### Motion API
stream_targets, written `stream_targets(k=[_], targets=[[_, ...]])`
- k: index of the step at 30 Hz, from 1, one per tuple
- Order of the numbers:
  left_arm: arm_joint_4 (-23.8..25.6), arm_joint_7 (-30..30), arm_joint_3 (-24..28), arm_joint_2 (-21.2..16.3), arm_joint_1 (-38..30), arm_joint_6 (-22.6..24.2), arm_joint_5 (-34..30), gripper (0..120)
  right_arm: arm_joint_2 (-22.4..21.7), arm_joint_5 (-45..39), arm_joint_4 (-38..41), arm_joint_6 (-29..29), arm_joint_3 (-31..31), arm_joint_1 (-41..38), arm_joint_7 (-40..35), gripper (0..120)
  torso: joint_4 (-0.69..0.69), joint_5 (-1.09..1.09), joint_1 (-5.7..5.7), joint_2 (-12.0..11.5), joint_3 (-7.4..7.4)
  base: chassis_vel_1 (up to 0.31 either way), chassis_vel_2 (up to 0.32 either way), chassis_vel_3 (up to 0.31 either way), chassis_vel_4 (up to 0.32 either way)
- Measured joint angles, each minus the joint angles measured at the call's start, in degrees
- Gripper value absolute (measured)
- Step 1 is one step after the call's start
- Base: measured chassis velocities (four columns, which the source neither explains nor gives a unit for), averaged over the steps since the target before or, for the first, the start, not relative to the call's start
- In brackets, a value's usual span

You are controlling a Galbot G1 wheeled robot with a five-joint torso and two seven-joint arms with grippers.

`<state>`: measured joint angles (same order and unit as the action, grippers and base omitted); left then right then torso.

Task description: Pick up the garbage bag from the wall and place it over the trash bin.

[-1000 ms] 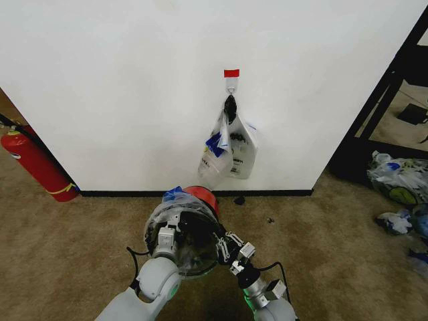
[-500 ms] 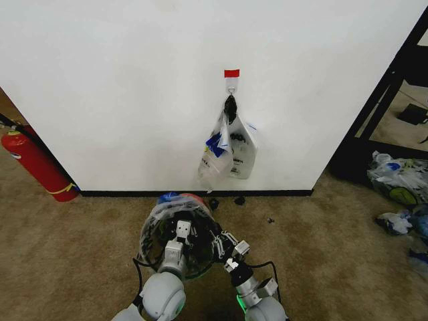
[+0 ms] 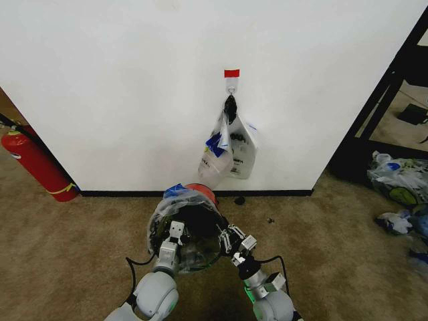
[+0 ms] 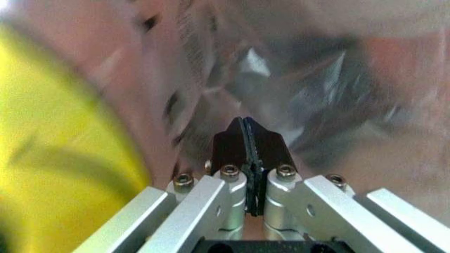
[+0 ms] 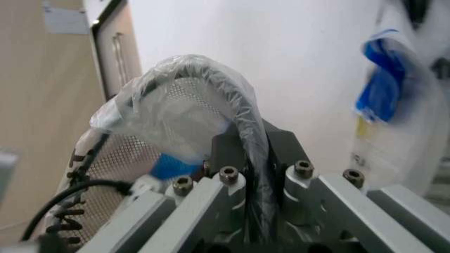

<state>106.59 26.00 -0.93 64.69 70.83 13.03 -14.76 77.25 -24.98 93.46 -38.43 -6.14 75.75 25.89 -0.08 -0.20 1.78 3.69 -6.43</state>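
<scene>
The trash bin [image 3: 199,226], black mesh with a red base, stands on the carpet close to the wall [image 3: 120,80]. The see-through garbage bag [image 3: 164,212] is stretched over its rim, a blue patch showing at the far side. My left gripper [image 3: 175,231] is inside the bag, in the bin's opening; its fingers [image 4: 232,138] are pressed shut with bag film [image 4: 323,79] all around them. My right gripper [image 3: 231,238] is at the near right rim, where it [image 5: 252,142] is shut on the rim [image 5: 237,103] wrapped in the bag [image 5: 172,113].
A bunch of printed bags [image 3: 227,150] hangs at a black knot from the hook under red tape [image 3: 231,72]. A red fire extinguisher [image 3: 37,164] leans at the left. Stuffed clear bags [image 3: 398,180] lie at the right beside a black frame [image 3: 374,114].
The bin with the bag has shifted a little right and toward the wall since half a second ago. My right gripper moved with it and stays at the rim.
</scene>
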Motion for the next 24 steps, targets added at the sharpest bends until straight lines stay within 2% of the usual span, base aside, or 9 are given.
stream_targets(k=[4,12,24], targets=[[0.1,0.0,1.0,0.5,-0.6,0.4,0.0,0,0.5,1.7,-0.8,-0.8,-0.5,-0.1,3.3,1,0.00,0.00,0.00,0.0,0.00,0.000,0.000,0.000,0.000],[0.5,1.6,2.3,0.7,0.6,2.4,0.3,0,1.2,4.9,-2.4,-2.6,-2.2,-1.1,4.8,1,0.00,0.00,0.00,0.0,0.00,0.000,0.000,0.000,0.000],[3.1,2.8,1.8,-2.8,2.8,4.7,-0.2,0,1.1,6.7,-2.7,-3.6,-3.4,-1.8,4.5,1,0.00,0.00,0.00,0.0,0.00,0.000,0.000,0.000,0.000]])
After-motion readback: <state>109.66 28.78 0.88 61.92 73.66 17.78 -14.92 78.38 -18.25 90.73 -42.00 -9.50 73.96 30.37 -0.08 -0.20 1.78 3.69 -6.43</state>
